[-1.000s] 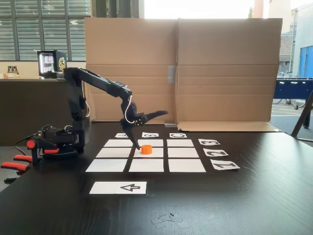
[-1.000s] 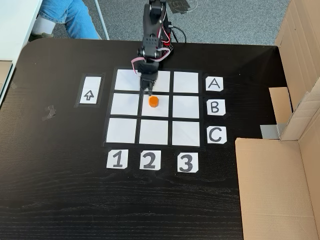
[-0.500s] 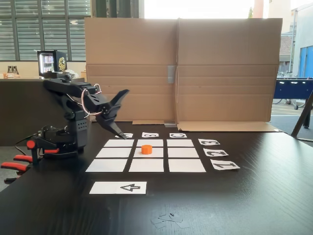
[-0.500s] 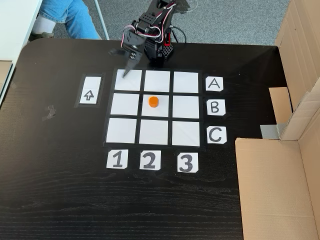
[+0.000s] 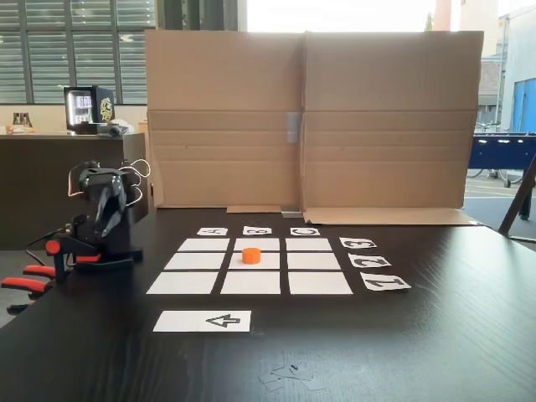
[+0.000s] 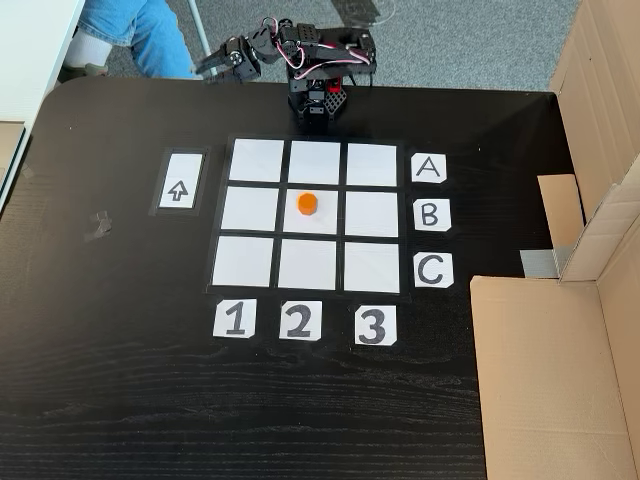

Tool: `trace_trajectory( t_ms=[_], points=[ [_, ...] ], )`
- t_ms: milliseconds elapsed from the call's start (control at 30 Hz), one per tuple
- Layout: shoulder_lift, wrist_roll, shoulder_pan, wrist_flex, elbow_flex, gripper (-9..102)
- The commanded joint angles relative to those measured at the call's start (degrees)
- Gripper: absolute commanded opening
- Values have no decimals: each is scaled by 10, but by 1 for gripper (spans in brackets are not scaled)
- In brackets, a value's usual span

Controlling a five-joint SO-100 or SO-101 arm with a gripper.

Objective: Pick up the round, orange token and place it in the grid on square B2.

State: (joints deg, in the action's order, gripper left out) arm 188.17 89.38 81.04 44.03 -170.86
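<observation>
Where the side-on fixed view looks across the tabletop [image 5: 435, 335], the token [image 5: 250, 255] sits on square B2 [image 5: 252, 260] of the grid [image 5: 182, 283], open room all around.

From above, the end effector [image 6: 212, 66] hangs past the tabletop's far edge; it is nearly closed.
</observation>
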Motion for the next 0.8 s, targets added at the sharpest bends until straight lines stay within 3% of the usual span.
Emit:
trace_trajectory(
  t_ms=[0, 200, 767],
  points=[
    [25, -19, 71, 43, 1, -1],
    [26, -37, 147, 75, -8, -1],
    [25, -37, 143, 76, -7, -1]
  ],
)
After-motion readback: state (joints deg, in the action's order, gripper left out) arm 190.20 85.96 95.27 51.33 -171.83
